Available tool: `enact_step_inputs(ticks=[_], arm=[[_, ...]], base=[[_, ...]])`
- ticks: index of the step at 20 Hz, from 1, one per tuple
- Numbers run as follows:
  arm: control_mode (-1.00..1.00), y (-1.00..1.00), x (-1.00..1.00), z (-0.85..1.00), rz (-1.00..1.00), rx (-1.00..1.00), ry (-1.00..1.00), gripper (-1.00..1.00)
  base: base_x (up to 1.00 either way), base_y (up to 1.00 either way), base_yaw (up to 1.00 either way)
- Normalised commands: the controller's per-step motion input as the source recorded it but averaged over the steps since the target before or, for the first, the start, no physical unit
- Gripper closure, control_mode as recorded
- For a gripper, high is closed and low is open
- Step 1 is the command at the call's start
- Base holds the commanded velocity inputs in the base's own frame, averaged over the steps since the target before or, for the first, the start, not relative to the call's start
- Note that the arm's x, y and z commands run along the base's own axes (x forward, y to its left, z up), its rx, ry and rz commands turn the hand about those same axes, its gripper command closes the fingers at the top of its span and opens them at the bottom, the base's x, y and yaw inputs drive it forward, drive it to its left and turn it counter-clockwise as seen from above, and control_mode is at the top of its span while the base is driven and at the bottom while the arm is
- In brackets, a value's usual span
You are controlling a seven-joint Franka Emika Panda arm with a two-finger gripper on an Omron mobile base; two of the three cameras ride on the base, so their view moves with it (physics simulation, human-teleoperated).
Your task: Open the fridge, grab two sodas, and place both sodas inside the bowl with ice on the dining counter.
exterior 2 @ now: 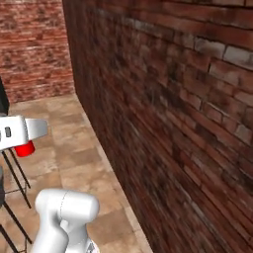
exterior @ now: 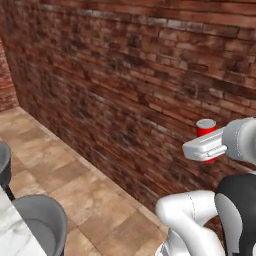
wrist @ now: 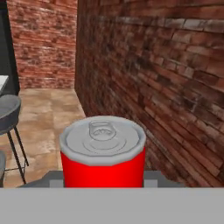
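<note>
Nearest, in the hand view, the red can (wrist: 103, 157) is seen clamped between the jaws, which are closed on its lower body; its grey lid with the pull tab is turned toward the camera. In the left base view the same can (exterior: 205, 128) is seen carried in the air at the end of the white arm, upright, with the gripper (exterior: 205, 148) wrapped across its middle and the brick wall (exterior: 125, 75) close behind it. In the right base view only the can's red lower end (exterior 2: 23, 148) shows beneath the hand.

A slip is judged to be the main risk: the can is smooth, round and plain, and is held only by its sides, so a sharp swing or a jolt from the base could let it slide down or twist out. A knock against the wall is also possible, since the can is carried near the bricks while the arm is extended.

Farther left, a corner of the white marble surface (exterior: 12, 232) and grey round stools (exterior: 42, 217) are seen low in the left base view. The can is still well apart from that surface, so the carry is judged unfinished. Beyond lie the tan floor tiles (exterior: 75, 180).
</note>
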Motion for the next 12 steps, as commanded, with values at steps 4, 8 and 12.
enact_step_inputs(ticks=[4,8,12], arm=[[1.00,0.00,0.00,0.00,0.00,0.00,0.00,1.00],[1.00,0.00,0.00,0.00,0.00,0.00,0.00,1.00],[1.00,0.00,0.00,0.00,0.00,0.00,0.00,1.00]], base=[[0.57,-0.27,0.55],[0.61,-0.24,0.55],[0.64,-0.22,0.54]])
